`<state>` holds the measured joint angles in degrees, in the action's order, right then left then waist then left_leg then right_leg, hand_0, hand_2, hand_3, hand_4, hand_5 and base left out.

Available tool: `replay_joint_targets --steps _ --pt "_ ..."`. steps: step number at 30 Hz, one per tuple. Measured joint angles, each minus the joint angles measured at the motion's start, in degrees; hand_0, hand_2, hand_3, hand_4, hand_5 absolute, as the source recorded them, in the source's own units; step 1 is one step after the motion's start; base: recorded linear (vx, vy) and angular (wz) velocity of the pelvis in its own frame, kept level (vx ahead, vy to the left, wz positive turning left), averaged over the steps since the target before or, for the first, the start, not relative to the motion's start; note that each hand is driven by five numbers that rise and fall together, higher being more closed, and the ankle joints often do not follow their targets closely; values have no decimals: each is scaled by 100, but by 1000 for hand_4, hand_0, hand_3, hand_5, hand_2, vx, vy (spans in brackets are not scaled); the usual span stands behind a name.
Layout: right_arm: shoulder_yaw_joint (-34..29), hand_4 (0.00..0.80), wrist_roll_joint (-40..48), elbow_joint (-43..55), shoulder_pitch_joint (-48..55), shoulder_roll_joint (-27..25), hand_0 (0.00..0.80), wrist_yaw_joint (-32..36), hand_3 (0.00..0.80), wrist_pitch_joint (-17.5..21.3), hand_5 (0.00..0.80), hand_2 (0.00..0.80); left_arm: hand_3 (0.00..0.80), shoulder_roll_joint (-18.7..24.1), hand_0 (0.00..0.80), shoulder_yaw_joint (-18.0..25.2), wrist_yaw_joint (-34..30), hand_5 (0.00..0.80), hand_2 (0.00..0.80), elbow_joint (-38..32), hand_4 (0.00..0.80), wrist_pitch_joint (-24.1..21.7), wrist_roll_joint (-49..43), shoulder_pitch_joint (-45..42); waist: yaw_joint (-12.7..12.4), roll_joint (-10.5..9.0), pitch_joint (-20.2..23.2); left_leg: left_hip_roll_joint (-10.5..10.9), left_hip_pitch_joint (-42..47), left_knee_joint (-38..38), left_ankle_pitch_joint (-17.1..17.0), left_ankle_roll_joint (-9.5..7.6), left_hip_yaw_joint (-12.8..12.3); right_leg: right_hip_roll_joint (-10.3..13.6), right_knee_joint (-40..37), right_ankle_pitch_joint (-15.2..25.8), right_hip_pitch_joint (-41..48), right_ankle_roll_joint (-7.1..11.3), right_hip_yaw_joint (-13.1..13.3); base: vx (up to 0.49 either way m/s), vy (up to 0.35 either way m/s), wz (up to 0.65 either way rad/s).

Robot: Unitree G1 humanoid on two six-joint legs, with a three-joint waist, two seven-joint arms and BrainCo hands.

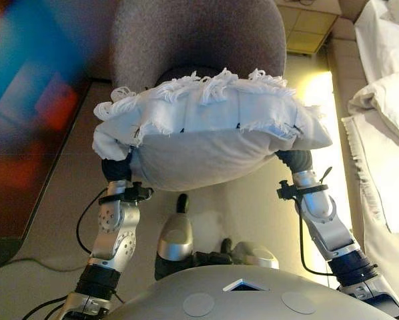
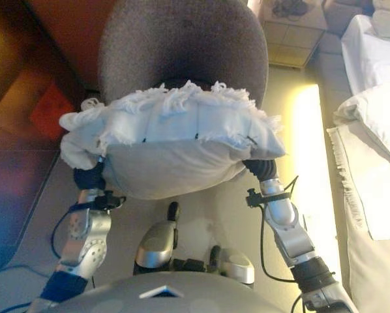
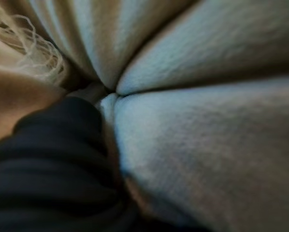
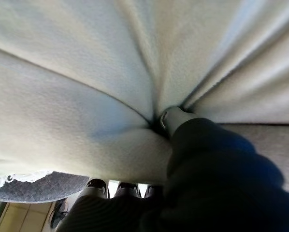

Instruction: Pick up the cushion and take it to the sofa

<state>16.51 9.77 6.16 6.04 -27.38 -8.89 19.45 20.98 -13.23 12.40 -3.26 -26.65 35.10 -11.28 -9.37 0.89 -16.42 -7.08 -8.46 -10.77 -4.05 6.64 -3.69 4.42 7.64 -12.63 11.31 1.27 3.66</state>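
Note:
A white cushion [image 1: 213, 127] with a frayed fringe along its top seam hangs in the air between my two hands, just in front of a grey round-backed upholstered seat [image 1: 199, 33]. My left hand [image 1: 116, 170] grips its lower left end. My right hand [image 1: 296, 160] grips its lower right end. In the left wrist view the cloth [image 3: 207, 145] puckers into folds right where my left hand [image 3: 52, 159] digs in. In the right wrist view the thumb of my right hand [image 4: 176, 118] is sunk into gathered cloth [image 4: 86, 96]. Most of the fingers are hidden under the cushion.
White bedding [image 1: 386, 100] with a fringed throw runs along the right side. A dark wooden piece of furniture [image 2: 25, 130] stands at the left. The beige floor [image 1: 266, 213] lies below the cushion, between me and the grey seat.

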Motion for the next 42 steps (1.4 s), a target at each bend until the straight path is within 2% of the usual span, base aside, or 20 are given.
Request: replay_joint_targets --steps 1,3,6,10,12,13,14,16,18,20,23,25,26,28,30,32,33,35,36,42 --pt "9 800 2 11 -9 0 800 3 800 -6 800 800 800 17 800 16 -2 800 800 -1 800 1 8 13 -33 -3 -26 44 17 -104 1 -442 -258 103 160 -54 9 123 -89 537 243 -62" --pt "5 800 20 53 73 27 800 59 800 -3 800 800 800 172 800 75 -20 800 800 5 800 3 8 90 38 -165 -86 216 98 -347 334 -714 -535 440 1050 -203 79 260 -348 611 271 -42" --pt "-46 800 174 291 82 89 800 71 800 1 800 800 800 299 800 177 -146 800 800 -16 800 1 8 278 -4 -403 -30 611 62 -662 637 -896 -589 773 1381 107 492 620 -430 486 203 -15" --pt "-88 800 142 354 35 444 800 -200 800 16 800 800 800 161 800 278 -265 800 800 -14 800 0 -6 375 -84 -493 92 896 -108 -1188 1122 -1019 -527 1036 1646 207 411 813 -445 467 169 -2" --pt "-65 800 90 370 24 467 800 -288 800 9 800 800 800 219 800 287 -262 800 800 -9 800 11 -2 477 -15 -503 163 918 -11 -942 1078 -1089 -453 987 2094 457 154 914 -346 419 116 18" --pt "-36 800 88 373 20 475 800 -299 800 7 800 800 800 290 800 308 -262 800 800 -11 800 12 0 487 -4 -520 199 958 100 -691 1005 -1122 -377 934 2266 363 16 924 -356 365 71 26" --pt "-1 800 85 385 26 474 800 -305 800 7 800 800 800 363 800 339 -262 800 800 -10 800 16 2 503 51 -530 215 991 323 -286 773 -1122 -313 858 2364 170 -100 922 -411 312 29 20" --pt "1 800 38 391 21 472 800 -293 800 10 800 800 800 389 800 348 -264 800 800 -14 800 15 2 499 84 -452 289 1002 728 461 486 -1171 -216 762 2252 -110 -515 881 -753 292 -11 12" --pt "1 800 36 391 14 466 800 -302 800 18 800 800 800 373 800 328 -264 800 800 -13 800 8 2 503 324 -390 331 1008 876 790 321 -1166 -26 575 1797 -200 -963 806 -891 291 -59 45" --pt "-2 800 36 390 54 392 800 -376 800 36 800 800 800 349 800 282 -278 800 800 -10 800 7 0 492 659 -367 344 1034 960 963 223 -1138 251 437 1138 -32 -1359 770 -841 371 -117 76" --pt "-8 800 36 373 78 360 800 -547 800 45 800 800 800 227 800 89 -277 800 800 5 800 2 1 447 978 -383 401 1089 969 1004 250 -1049 637 408 290 786 -1858 852 -295 404 -168 74" --pt "-55 800 38 275 78 376 800 -635 800 44 800 800 800 234 800 -36 -278 800 800 5 800 2 -4 422 1063 -423 427 1078 1106 1084 256 -1033 778 493 -169 1226 -1915 819 -321 291 -162 74" --pt "-64 800 39 206 77 378 800 -632 800 40 800 800 800 256 800 -61 -278 800 800 4 800 2 -7 371 1065 -496 474 1077 1218 1144 265 -921 779 553 -333 1354 -1882 767 -345 265 -155 50" --pt "-76 800 41 76 82 362 800 -548 800 29 800 800 800 247 800 -97 -277 800 800 7 800 4 -13 229 1028 -517 526 944 1501 1242 337 -643 801 513 -375 2005 -1699 358 -536 245 -132 35" --pt "-93 800 64 22 81 239 800 -428 800 -44 800 800 800 112 800 -127 -268 800 800 -8 800 10 -6 62 1004 -269 664 584 1586 1272 433 -482 846 181 -527 1900 -1499 221 -661 207 -82 9" --pt "-113 800 116 31 81 58 800 -314 800 -80 800 800 800 99 800 -126 -269 800 800 -9 800 12 -7 64 1000 -214 685 371 1535 974 533 -272 834 -27 -584 1828 -1383 70 -751 154 -128 4" --pt "-122 800 118 30 85 13 800 -261 800 -83 800 800 800 106 800 -131 -269 800 800 -6 800 12 -6 70 1007 -279 671 364 1355 523 607 -154 827 -42 -581 1780 -1354 -10 -778 121 -143 1" --pt "-135 800 117 16 88 3 800 -247 800 -80 800 800 800 89 800 -146 -269 800 800 7 800 12 -4 80 981 -512 659 540 722 -677 577 -174 779 48 -594 1742 -1349 -73 -784 139 -42 -11" --pt "-124 800 117 16 87 -5 800 -255 800 -80 800 800 800 43 800 -146 -269 800 800 38 800 12 -2 76 959 -542 648 512 516 -1030 577 -204 710 66 -628 1782 -1296 -194 -778 141 58 -17" --pt "-115 800 115 8 95 -76 800 -259 800 -88 800 800 800 -54 800 -198 -235 800 800 108 800 9 -8 142 994 -252 555 398 593 491 550 -279 580 -8 -819 1795 -1241 -155 -819 159 103 -2"
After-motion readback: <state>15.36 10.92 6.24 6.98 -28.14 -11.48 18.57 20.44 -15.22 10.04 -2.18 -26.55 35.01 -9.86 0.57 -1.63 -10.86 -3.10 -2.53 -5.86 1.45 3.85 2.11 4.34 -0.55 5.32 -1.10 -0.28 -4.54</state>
